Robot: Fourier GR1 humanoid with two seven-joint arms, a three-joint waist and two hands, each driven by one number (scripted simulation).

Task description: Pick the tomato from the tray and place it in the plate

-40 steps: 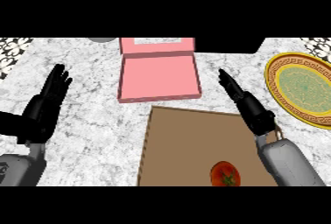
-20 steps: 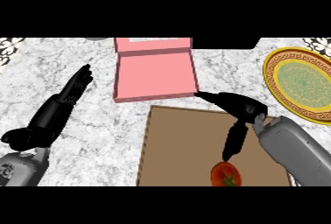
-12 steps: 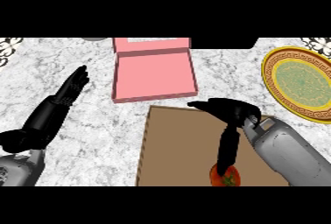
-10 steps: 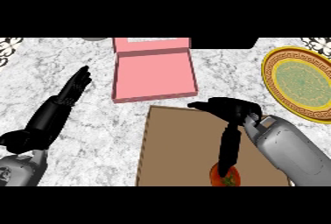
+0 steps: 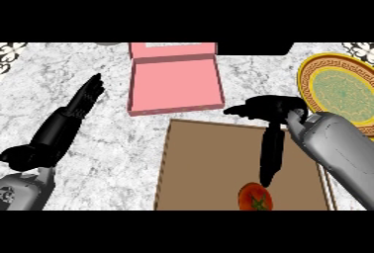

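Tomato (image 5: 255, 196) — btm off-view, by rt hand (image 5: 274, 106)

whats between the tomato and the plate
Head view: the right hand and its grey forearm cross the stretch from tomato to plate, over the tray's right part.

No writing, label, brand, number or sign is showing legibly anywhere in the head view. The plate (image 5: 303, 84) at two o'clock on the surface is carrying only an ornamental key-pattern band around its gold rim, and no letters or figures can be read in it.
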